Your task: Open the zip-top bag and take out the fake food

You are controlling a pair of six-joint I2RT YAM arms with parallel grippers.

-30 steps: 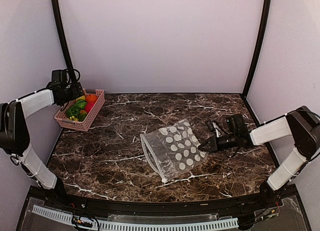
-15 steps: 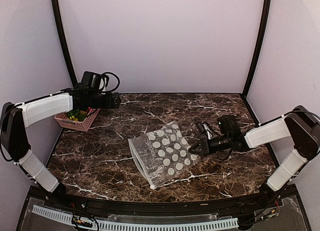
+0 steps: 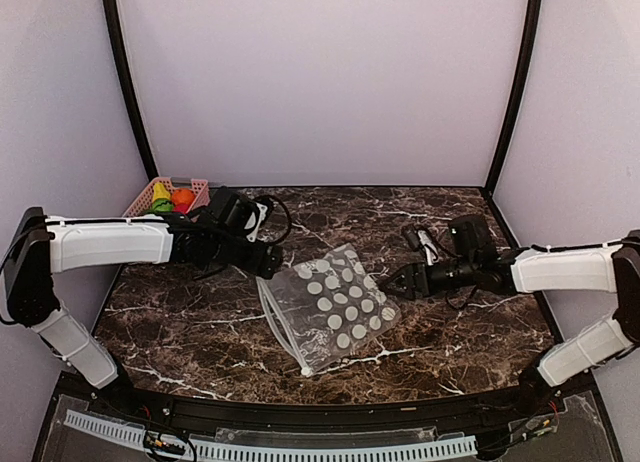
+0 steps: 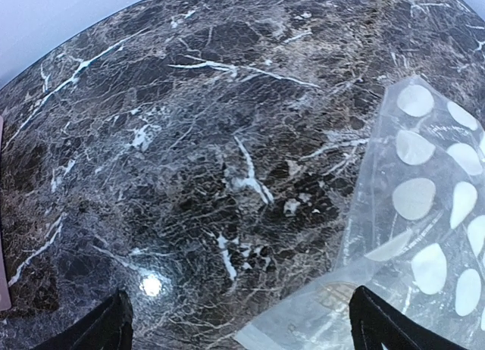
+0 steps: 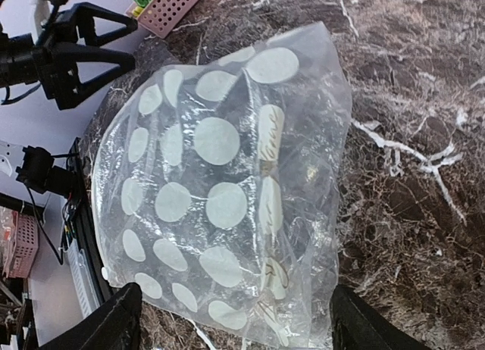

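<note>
Where the glossy dark marble tabletop [image 3: 470, 332] fills the lower half of the top view, the bag [image 3: 330, 307] lies flat at centre. It is floppy, wrinkled clear plastic printed with pale round dots. Just right of it the right gripper [image 3: 392, 285] faces its edge, black fingers [image 5: 114, 323] spread wide, the bag's edge reaching between them unclamped. At the bag's upper-left corner the left gripper [image 3: 272, 266] hovers, jaws wide apart, holding nothing. Farther back, upper left, a pink slotted basket [image 3: 197, 188] holds the glossy plastic fruit [image 3: 181, 196], orange and yellow. Plain pale lilac walls [image 3: 320, 82] with black corner posts [image 3: 512, 82] close the space.
</note>
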